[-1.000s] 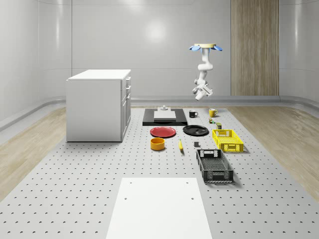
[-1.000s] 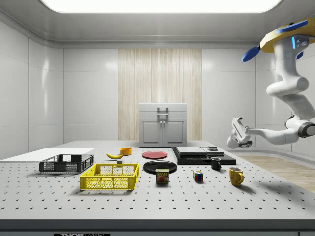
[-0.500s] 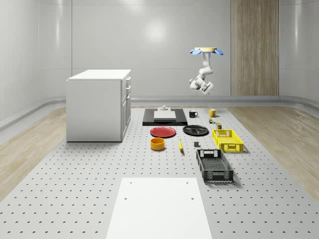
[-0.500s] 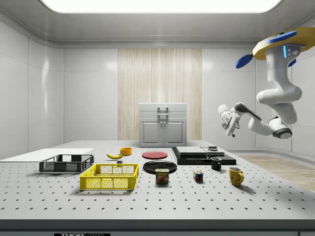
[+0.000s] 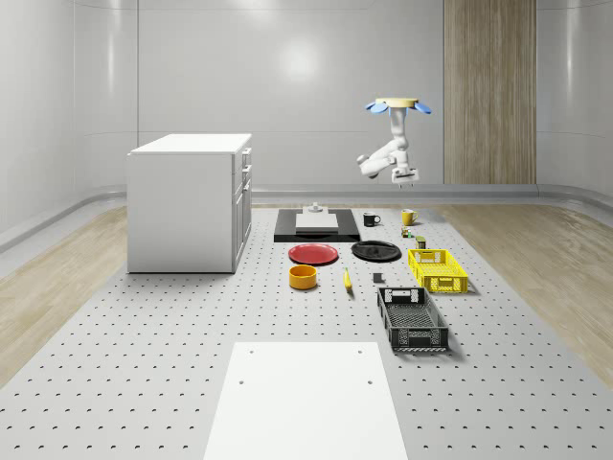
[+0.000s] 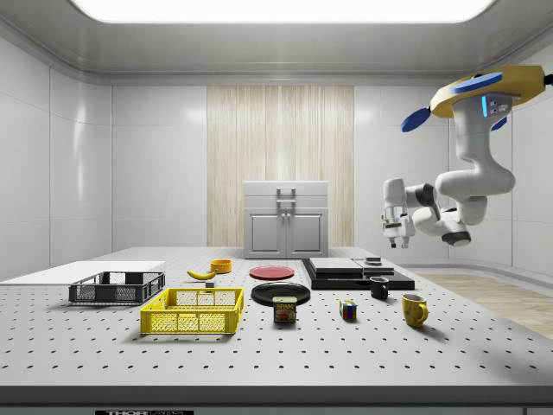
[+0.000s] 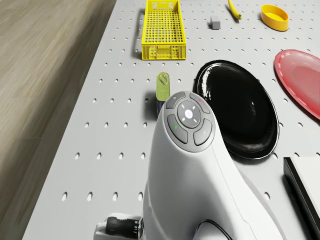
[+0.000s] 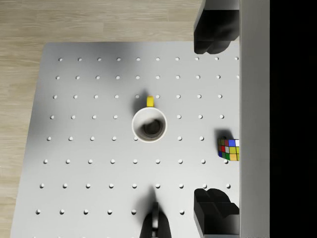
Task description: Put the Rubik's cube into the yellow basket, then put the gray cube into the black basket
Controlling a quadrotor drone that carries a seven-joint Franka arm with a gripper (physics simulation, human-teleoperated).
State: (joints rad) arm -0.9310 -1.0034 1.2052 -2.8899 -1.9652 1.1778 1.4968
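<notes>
The Rubik's cube point(image 6: 348, 310) point(image 8: 229, 149) point(image 5: 406, 231) sits on the table between a yellow mug point(image 6: 414, 309) point(image 8: 149, 125) and a Spam can point(image 6: 284, 309). Along the whole-scene view's right edge of the table stand the yellow basket point(image 5: 438, 269) point(image 6: 193, 311) point(image 7: 162, 29) and, nearer, the black basket point(image 5: 412, 319) point(image 6: 117, 287). The small gray cube point(image 5: 377, 279) point(image 7: 215, 21) lies to the left of them. The drone point(image 5: 396, 103) point(image 6: 484, 86) hovers high over the mug and Rubik's cube. My gripper point(image 6: 397, 244) point(image 5: 403, 176) point(image 8: 215, 121) points down, open and holding nothing, well above them.
A black plate point(image 7: 240, 115), a red plate point(image 7: 300, 77), an orange bowl point(image 7: 275, 16) and a banana point(image 7: 233, 9) lie mid-table. A black mug point(image 6: 379, 288) stands by a black slab point(image 6: 356, 272). A white cabinet point(image 5: 189, 201) is at the whole-scene view's left.
The arm has folded in under the drone and the gripper has swung from pointing sideways to pointing straight down. The drone has drifted towards the side view's left. Table objects are unmoved.
</notes>
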